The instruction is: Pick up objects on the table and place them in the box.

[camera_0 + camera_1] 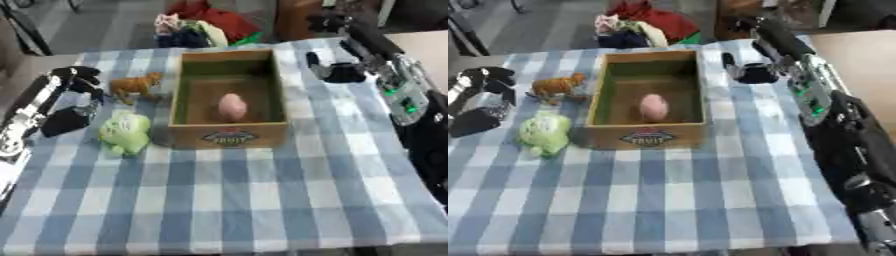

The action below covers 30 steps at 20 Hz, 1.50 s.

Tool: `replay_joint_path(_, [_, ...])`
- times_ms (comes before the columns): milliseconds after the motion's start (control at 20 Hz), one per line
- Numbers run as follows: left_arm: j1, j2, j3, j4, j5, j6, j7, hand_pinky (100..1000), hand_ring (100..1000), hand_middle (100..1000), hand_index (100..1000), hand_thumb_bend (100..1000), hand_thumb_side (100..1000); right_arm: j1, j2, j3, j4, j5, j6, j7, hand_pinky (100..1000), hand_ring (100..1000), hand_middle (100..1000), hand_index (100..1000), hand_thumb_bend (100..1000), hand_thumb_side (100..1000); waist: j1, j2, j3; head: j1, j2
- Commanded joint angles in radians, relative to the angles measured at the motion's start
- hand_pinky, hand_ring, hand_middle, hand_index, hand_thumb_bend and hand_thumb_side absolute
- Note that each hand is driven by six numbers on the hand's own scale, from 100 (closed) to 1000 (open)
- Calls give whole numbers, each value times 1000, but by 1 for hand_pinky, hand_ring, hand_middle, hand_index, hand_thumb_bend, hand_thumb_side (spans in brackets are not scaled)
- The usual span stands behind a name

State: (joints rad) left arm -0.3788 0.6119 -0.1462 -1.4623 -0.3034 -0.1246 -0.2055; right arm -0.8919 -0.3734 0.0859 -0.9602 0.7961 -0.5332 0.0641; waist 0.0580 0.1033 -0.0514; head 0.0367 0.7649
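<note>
1. You look down on a tabletop (227, 200) covered with a blue and white checked cloth.
2. A wooden box (229, 135) stands at the centre, open at the top, with a diamond-shaped label on its near wall.
3. A pink, egg-like object (232, 106) lies on the floor of the box.
4. A green soft toy (124, 132) lies on the cloth just beside the box's near left corner.
5. A brown toy animal (136, 86) stands farther back, left of the box and apart from it.
6. Your left hand (74, 80) sits at the left edge near the brown animal; its fingers look spread, holding nothing.
7. Your right hand (750, 72) hovers over the cloth right of the box's far corner; you cannot tell how its fingers are set.
8. Bundled cloth (206, 22) in red and other colours lies beyond the far edge.
</note>
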Motion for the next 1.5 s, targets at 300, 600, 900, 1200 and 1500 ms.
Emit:
replay_joint_path(300, [-87, 51, -25, 89, -140, -37, -137, 825, 783, 773, 864, 336, 457, -3, -53, -11, -53, -88, 26, 39, 788, 791, 761, 958, 100, 219, -2, -19, -5, 7, -2])
replay_joint_path(600, [-140, 5, -47, 165, -245, -1, -133, 837, 803, 790, 871, 387, 494, -1, -51, -11, -62, -102, 29, 51, 788, 791, 760, 958, 100, 221, -4, -19, -8, 9, -3])
replay_joint_path(900, [-177, -52, -72, 246, -352, -2, -93, 838, 806, 799, 875, 364, 449, 0, -50, -12, -66, -109, 31, 54, 788, 790, 759, 957, 100, 219, -8, -18, -12, 12, -4])
replay_joint_path(1200, [-193, -85, -87, 292, -453, -41, -129, 820, 785, 774, 870, 344, 394, 1, -48, -12, -66, -111, 30, 57, 788, 790, 759, 957, 100, 221, -10, -16, -14, 14, -3])
replay_joint_path(1500, [-199, -90, -62, 304, -493, -51, -124, 677, 452, 422, 616, 121, 164, 4, -49, -12, -65, -111, 29, 58, 788, 790, 759, 956, 100, 221, -10, -17, -12, 13, -3])
